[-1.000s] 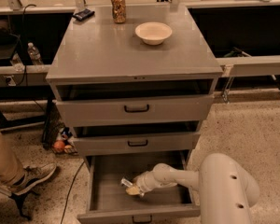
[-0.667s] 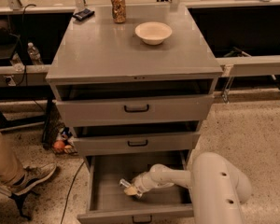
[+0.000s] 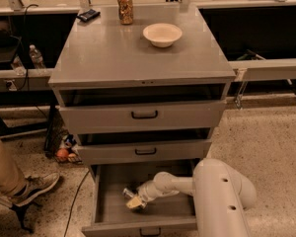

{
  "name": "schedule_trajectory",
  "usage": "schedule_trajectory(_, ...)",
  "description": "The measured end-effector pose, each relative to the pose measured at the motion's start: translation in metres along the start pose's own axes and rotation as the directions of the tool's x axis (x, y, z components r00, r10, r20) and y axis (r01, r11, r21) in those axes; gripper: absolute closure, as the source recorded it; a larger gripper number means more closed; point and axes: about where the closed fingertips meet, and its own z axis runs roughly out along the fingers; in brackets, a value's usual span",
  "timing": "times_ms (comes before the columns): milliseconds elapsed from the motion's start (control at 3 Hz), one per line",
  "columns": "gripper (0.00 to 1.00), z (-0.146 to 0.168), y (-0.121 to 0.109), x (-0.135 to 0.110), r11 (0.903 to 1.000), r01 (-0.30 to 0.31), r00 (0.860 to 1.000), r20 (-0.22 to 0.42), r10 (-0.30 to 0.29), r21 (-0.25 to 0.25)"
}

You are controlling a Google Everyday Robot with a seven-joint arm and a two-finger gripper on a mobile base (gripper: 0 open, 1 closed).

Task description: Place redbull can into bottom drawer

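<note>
1. The bottom drawer (image 3: 96,196) is pulled way out, much further than the two above it. It's a wide tray with a plain grey inside.
2. The gripper (image 3: 132,200) is down inside that drawer, left of middle and low over the floor. The pale robot arm (image 3: 187,184) reaches in from the right.
3. The redbull can (image 3: 127,192) is in the bottom drawer too, right at the tip of the gripper. Only a short silvery end pokes out toward the upper left. The fingers are open around it, with a yellowish pad (image 3: 135,203) close to its near side. Can't tell if the can touches the drawer floor.
4. Apart from the can and the gripper, all I can see in that drawer is bare grey bottom.
5. The middle drawer (image 3: 145,151) and top drawer (image 3: 144,115) are each open just a crack. The gaps above their fronts are dark, so I can't tell what's in them. Both have black handles.
6. On the cabinet top (image 3: 113,58) there's a white bowl (image 3: 162,34) standing upright toward the back right. The orange-brown patterned can (image 3: 125,7) stands upright at the back, well apart from the bowl.
7. A small black object (image 3: 88,15) lies near the back left corner.
8. On the floor to the left there's someone's leg and a sneaker (image 3: 37,185).
</note>
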Motion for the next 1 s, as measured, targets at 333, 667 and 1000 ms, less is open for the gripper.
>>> schedule_trajectory(333,0.0,-0.002,-0.001,-0.007,0.9999,0.012,1.0,0.001,-0.012,-0.002)
schedule_trajectory(667,0.0,-0.026,-0.008,-0.013,0.9996,0.026,0.999,0.018,-0.026,0.014)
schedule_trajectory(1000,0.0,-0.094,-0.029,-0.018,0.9973,0.046,0.998,0.045,-0.048,0.057)
